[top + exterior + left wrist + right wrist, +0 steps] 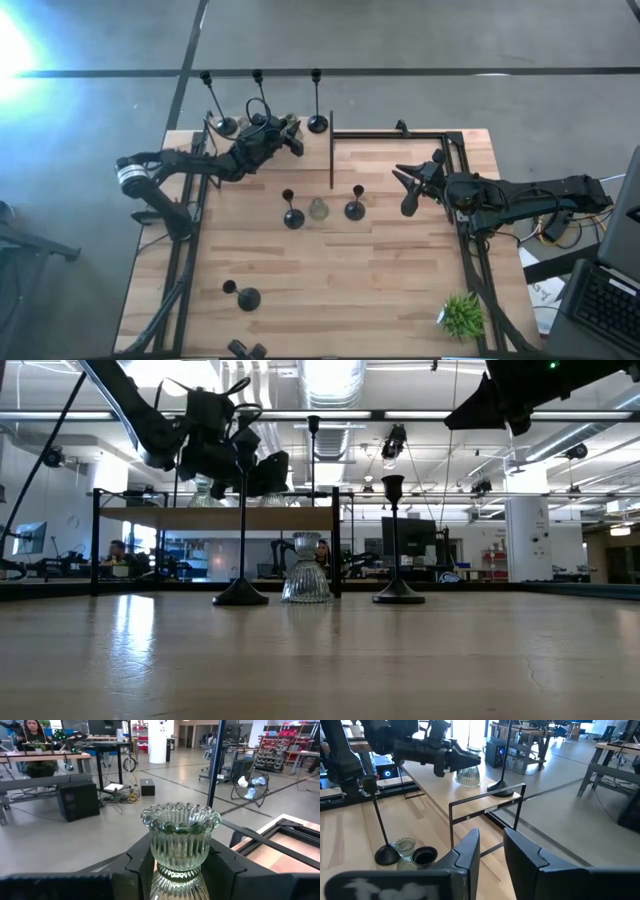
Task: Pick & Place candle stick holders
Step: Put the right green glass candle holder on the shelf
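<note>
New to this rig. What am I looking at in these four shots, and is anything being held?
Two dark robot arms work at a wooden table. One camera looks straight down, one sits at tabletop level, and one rides on each wrist. The left pincer is raised near the table's far edge, shut on a pale-green glass candle holder. The right pincer waits open and empty on the right side. In the middle stand two black stemmed holders with another glass holder between them. More black holders stand along the far edge, one stands near the front left, and a potted plant sits front right.

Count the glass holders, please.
3 glass holders: one in the left gripper at the table's back edge; one standing mid-table between two black holders; one at the back left. Others may be hidden.
</note>
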You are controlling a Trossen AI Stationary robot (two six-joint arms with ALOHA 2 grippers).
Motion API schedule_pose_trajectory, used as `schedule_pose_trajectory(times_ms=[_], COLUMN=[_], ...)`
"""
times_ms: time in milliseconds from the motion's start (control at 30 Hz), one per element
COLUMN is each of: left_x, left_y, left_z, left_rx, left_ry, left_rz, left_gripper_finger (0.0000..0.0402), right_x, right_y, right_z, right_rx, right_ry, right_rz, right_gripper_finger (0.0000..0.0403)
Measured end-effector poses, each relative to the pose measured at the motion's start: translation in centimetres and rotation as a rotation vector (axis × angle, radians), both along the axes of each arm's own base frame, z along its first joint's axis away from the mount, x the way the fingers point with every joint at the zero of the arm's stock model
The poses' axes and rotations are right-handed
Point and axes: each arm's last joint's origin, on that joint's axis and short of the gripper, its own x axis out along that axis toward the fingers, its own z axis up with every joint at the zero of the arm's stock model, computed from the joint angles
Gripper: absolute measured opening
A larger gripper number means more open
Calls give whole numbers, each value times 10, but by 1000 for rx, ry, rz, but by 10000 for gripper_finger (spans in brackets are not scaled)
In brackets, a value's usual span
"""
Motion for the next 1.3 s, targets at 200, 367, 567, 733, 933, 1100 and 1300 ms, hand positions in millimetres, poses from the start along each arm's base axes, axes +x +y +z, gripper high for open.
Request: schedule_pose_trajectory(times_ms=[200,367,567,733,933,1100,1300], left_x=[0,0,1,1,1,0,0], left_y=[1,1,1,1,0,0,0], left_z=[-1,-1,-2,-2,-2,-1,-1], left_rx=[-8,-20,-36,-38,-42,-50,-53], left_ry=[-6,-17,-33,-30,-35,-48,-43], left_rz=[2,-11,-13,-24,-33,-34,-36], left_gripper_finger=[130,130,142,142,144,146,146], right_x=[0,0,0,0,0,0,0], right_y=[0,0,0,0,0,1,1], right_z=[0,0,0,0,0,0,0], right_rx=[0,0,0,0,3,3,3], right_ry=[-1,-1,-2,-2,-1,0,0], right_rz=[0,0,0,0,18,24,24], right_gripper_finger=[82,72,66,72,81,84,76])
